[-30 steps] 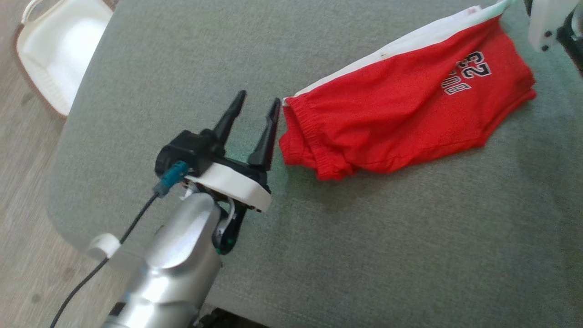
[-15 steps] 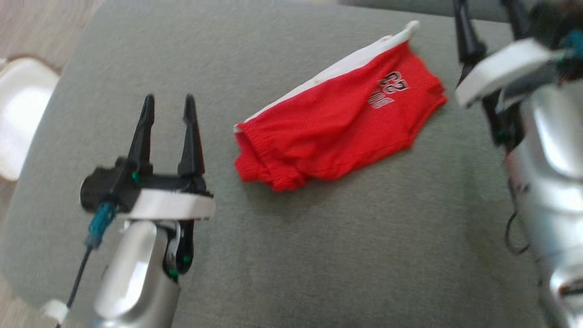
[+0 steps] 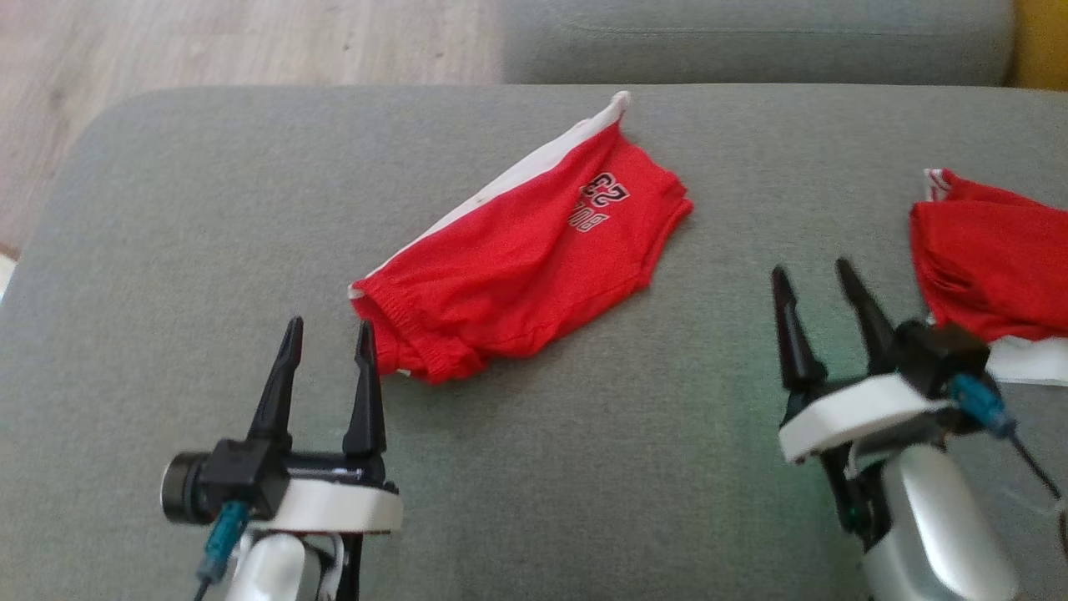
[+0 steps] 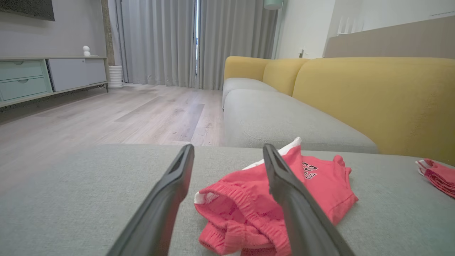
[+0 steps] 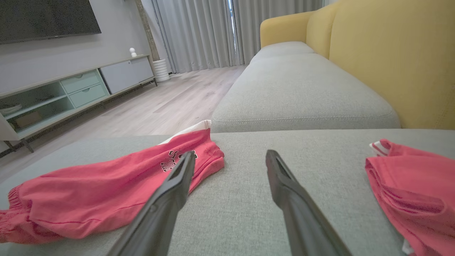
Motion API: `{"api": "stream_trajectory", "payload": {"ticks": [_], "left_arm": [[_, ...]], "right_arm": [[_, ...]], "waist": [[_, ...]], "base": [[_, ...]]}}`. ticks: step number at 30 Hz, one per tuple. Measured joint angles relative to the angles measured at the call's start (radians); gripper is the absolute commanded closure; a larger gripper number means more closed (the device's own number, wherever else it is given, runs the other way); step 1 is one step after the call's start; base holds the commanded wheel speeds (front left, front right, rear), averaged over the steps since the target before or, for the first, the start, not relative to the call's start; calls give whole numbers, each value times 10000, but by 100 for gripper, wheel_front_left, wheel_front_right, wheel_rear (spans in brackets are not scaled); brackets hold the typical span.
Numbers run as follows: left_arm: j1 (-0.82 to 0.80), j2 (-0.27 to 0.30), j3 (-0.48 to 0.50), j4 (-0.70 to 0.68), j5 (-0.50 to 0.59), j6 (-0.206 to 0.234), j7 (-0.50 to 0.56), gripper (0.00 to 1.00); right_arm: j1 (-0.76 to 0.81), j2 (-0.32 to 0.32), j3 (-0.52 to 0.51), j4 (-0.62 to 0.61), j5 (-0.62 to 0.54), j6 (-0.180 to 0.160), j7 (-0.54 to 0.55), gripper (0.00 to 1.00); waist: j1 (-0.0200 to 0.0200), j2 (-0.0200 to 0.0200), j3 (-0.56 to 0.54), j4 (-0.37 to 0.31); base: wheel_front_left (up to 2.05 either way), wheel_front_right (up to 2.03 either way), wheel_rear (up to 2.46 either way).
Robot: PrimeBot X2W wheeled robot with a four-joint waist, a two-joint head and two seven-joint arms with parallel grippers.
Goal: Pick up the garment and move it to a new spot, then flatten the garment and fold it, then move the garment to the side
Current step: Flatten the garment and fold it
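on the grey sofa cushion (image 3: 209,209), right out in the middle, lie the red shorts (image 3: 526,259), folded flat and set on a slant: elastic waistband (image 3: 400,321) at the near left end, leg hem (image 3: 667,225) at the far right end. a white side stripe (image 3: 501,188) runs along the far-left edge, and a black-and-white number print (image 3: 602,200) sits near the hem, upside down from the head view.

left claw (image 3: 329,327) is down at the near left, its two dark fingers standing well apart with nothing between them, tips pointing to the far side. its right fingertip is just beside the waistband end of the shorts; touching or a hair off, can't tell. from the left wrist view the bunched waistband sits straight ahead, between and beyond the two fingers.

over on the right, right claw (image 3: 810,269) is spread wide too, holding nothing, over bare cushion and well apart from the shorts. just to its right lies a second red garment (image 3: 993,259), folded up, with a bit of white at its near edge.

beyond the cushion: another grey seat (image 3: 751,42), a yellow backrest (image 4: 373,92) on the right, pale wooden floor (image 3: 209,42) off to the far left, grey curtains (image 4: 160,42) at the back of the room.
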Motion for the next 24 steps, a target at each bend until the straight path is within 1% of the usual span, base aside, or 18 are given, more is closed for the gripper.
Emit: {"api": "stream_trajectory", "payload": {"ticks": [3,6,9,13,19,24], "left_arm": [[296,-88,88,2,104,-10,0,0],[675,-188,240,-100,205,-19,0,0],[726,-226,395,-251,234,-63,0,0],[725,-238,397,-309,249,-107,0,0],[585,-242,307,-336,313,-180,0,0],[259,-249,-56,-403,50,-155,0,0]], "right_arm": [[528,90,180,-286,253,0,-10,0],[865,94,79,-627,510,0,-58,0],[1052,96,-8,-731,639,0,-105,0],[1099,98,-186,-894,639,0,-81,0],[1007,98,-288,-1022,573,0,525,0],[242,98,-334,-552,1622,0,1517,0]], "waist": [[1,0,-114,-280],[2,0,-203,-477],[2,0,-211,-464],[2,0,-164,-359],[3,0,141,-29],[3,0,569,358]], "base": [[0,0,0],[0,0,0],[0,0,0],[0,0,0],[0,0,0],[0,0,0]]}}
